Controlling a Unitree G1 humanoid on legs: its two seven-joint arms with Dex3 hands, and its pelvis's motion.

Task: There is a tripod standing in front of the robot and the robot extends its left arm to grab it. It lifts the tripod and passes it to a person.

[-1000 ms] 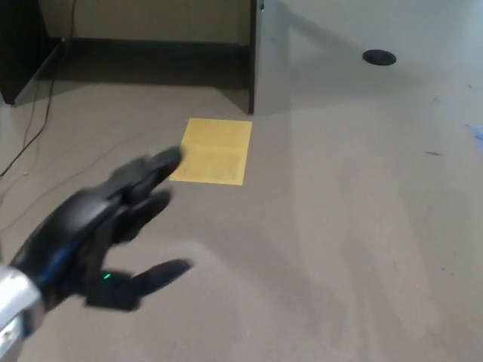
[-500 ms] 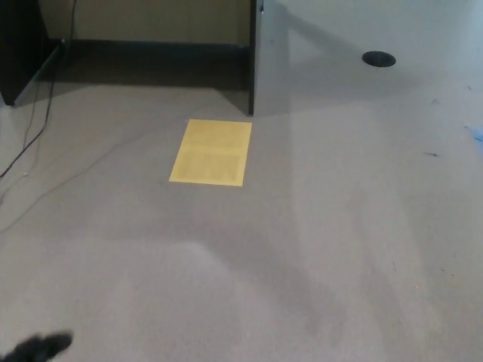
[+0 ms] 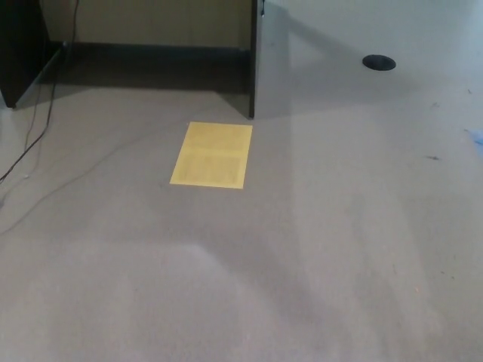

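1. While the floor (image 3: 317, 249) fills nearly the whole head view, neither of the robot's hands is shown, so whether their fingers are spread, closed or holding anything cannot be told.
2. No tripod is seen anywhere in the picture, so its place relative to either hand cannot be given.
3. Left of centre, a yellow sheet (image 3: 212, 154) is seen lying flat on the grey floor.
4. Just behind the sheet, a dark upright panel (image 3: 253, 60) is set on the floor, with a shadowed recess to its left.
5. Along the left side, a thin cable (image 3: 34, 143) is trailed across the floor from the upper edge.
6. At the upper right, well apart from the sheet, a small dark round disc (image 3: 379, 62) is seen on the floor.
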